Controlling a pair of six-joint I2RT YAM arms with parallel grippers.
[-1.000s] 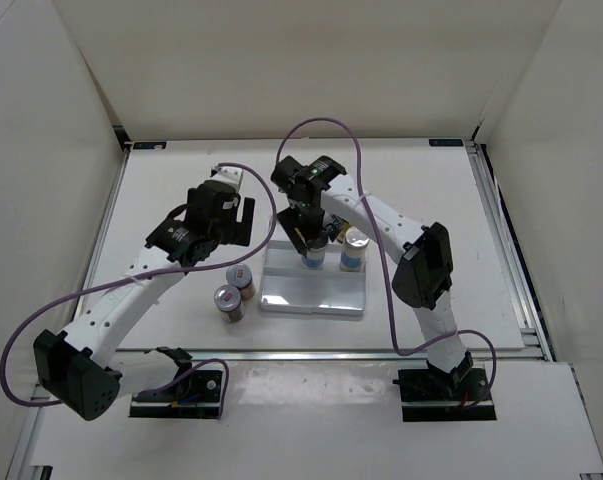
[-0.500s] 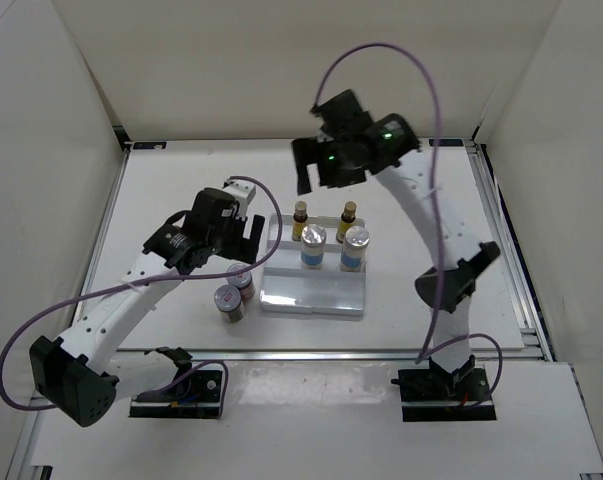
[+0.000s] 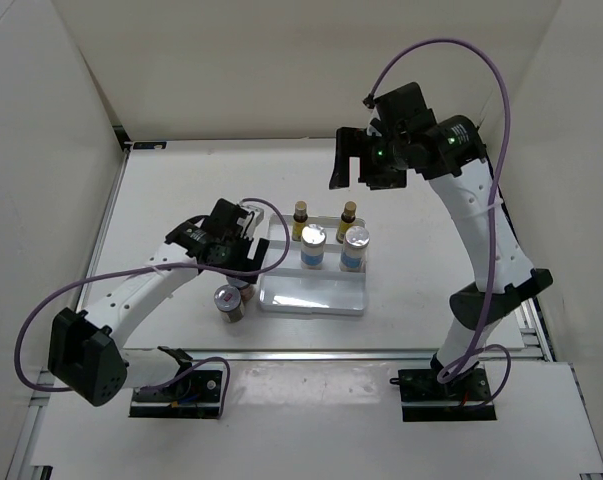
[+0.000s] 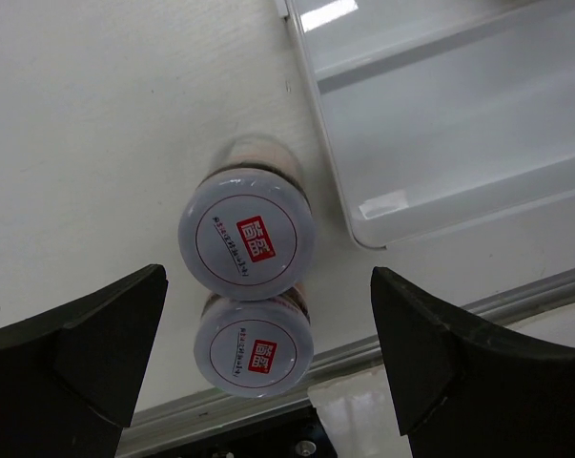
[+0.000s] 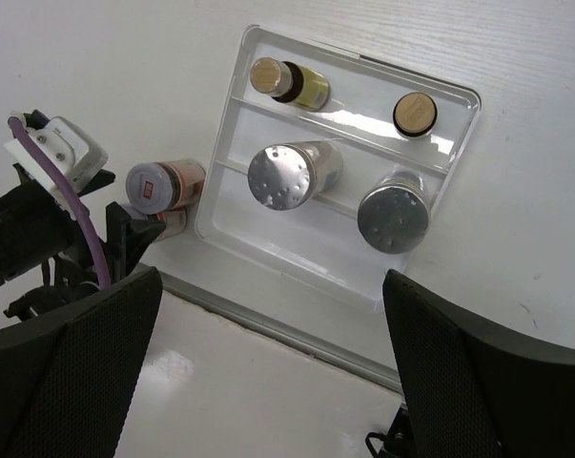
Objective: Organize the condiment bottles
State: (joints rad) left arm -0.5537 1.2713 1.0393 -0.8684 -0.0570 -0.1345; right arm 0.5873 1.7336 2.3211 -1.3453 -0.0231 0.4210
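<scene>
The white tray (image 3: 311,293) holds two yellow bottles (image 3: 300,218) (image 3: 348,217) in its back row and two clear-blue bottles with silver caps (image 3: 312,243) (image 3: 355,245) in the middle row. Its front row is bare. Two silver-lidded jars stand on the table left of the tray; one jar (image 3: 229,302) shows, the other is under my left gripper (image 3: 243,264). In the left wrist view, both jars (image 4: 247,234) (image 4: 254,345) stand between the open fingers of my left gripper (image 4: 263,367), above them. My right gripper (image 3: 359,172) is open, empty, high behind the tray.
A metal rail (image 3: 331,352) runs along the table's front edge, close to the jars. White walls enclose the back and sides. The right wrist view shows the tray (image 5: 297,243), all bottles, both jars (image 5: 158,184) and my left arm's wrist (image 5: 39,229).
My right gripper has let go of a yellow bottle in the tray, then risen and swung back and right. My left gripper has come down and forward over the jars.
</scene>
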